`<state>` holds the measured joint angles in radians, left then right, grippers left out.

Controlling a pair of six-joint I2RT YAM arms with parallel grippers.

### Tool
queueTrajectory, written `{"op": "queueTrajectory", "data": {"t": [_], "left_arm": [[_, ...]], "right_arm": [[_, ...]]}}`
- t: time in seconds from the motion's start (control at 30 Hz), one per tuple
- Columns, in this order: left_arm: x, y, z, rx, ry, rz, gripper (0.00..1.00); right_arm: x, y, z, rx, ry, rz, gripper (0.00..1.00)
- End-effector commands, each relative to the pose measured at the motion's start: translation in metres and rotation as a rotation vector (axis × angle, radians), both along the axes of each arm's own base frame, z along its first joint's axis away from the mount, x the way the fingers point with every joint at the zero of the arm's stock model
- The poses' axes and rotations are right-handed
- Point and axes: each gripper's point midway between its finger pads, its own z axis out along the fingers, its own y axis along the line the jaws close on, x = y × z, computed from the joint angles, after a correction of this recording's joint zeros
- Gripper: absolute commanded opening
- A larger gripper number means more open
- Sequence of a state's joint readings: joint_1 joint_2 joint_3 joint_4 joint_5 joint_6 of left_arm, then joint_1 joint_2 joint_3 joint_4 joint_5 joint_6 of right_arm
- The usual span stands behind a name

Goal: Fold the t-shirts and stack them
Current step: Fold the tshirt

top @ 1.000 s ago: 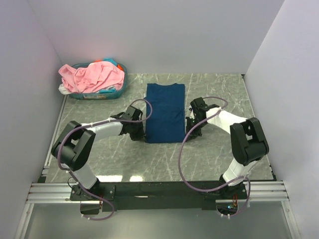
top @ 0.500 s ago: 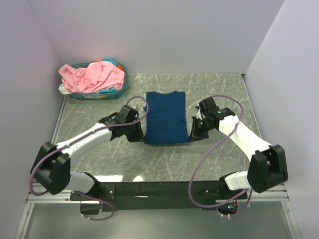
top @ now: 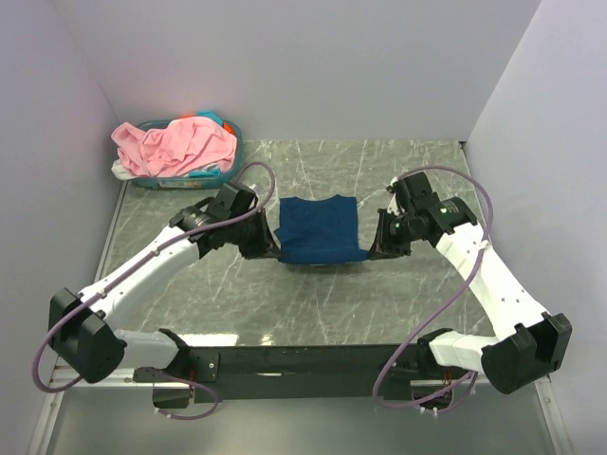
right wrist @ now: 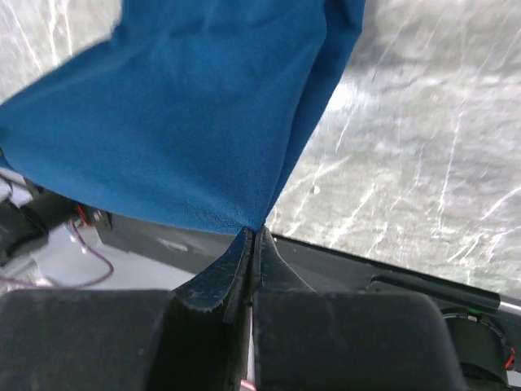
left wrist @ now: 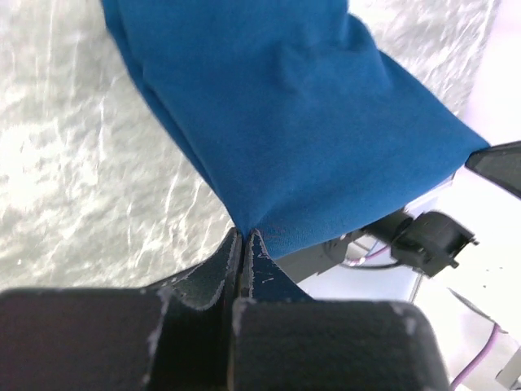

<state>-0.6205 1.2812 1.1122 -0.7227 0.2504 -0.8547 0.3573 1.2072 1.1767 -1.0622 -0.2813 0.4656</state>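
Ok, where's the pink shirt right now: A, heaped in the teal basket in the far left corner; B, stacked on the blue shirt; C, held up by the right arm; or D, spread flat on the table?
A: the pink shirt lies bunched over the top of the teal basket in the far left corner, well apart from the blue shirt.

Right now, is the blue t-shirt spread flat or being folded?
Mid-fold: left gripper and right gripper pinch near corners of the blue t-shirt, lifted off the table; its far end lies flat.
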Motion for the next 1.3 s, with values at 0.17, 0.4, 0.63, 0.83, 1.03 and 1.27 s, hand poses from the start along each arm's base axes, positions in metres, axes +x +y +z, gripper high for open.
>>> {"op": "queueTrajectory", "data": {"t": [0.17,0.4,0.63,0.83,1.03,1.27], "left_arm": [[0.066,0.001,0.012,-0.012,-0.058,0.074,0.00],[0.112,-0.012,0.007,-0.073,-0.069,0.054,0.00],[0.157,-0.010,-0.004,-0.051,-0.068,0.086,0.00],[0.184,-0.002,-0.020,-0.042,-0.045,0.123,0.00],[0.204,0.005,-0.041,-0.076,-0.012,0.148,0.00],[0.228,0.008,-0.061,-0.084,-0.006,0.125,0.00]], "right_arm": [[0.062,-0.004,0.016,-0.062,-0.086,-0.085,0.00],[0.122,-0.005,0.035,-0.096,-0.174,-0.112,0.00],[0.171,-0.008,0.036,-0.117,-0.195,-0.119,0.00],[0.210,-0.006,0.027,-0.140,-0.185,-0.106,0.00],[0.242,0.000,0.000,-0.157,-0.147,-0.092,0.00],[0.262,0.006,-0.025,-0.157,-0.110,-0.078,0.00]]}}
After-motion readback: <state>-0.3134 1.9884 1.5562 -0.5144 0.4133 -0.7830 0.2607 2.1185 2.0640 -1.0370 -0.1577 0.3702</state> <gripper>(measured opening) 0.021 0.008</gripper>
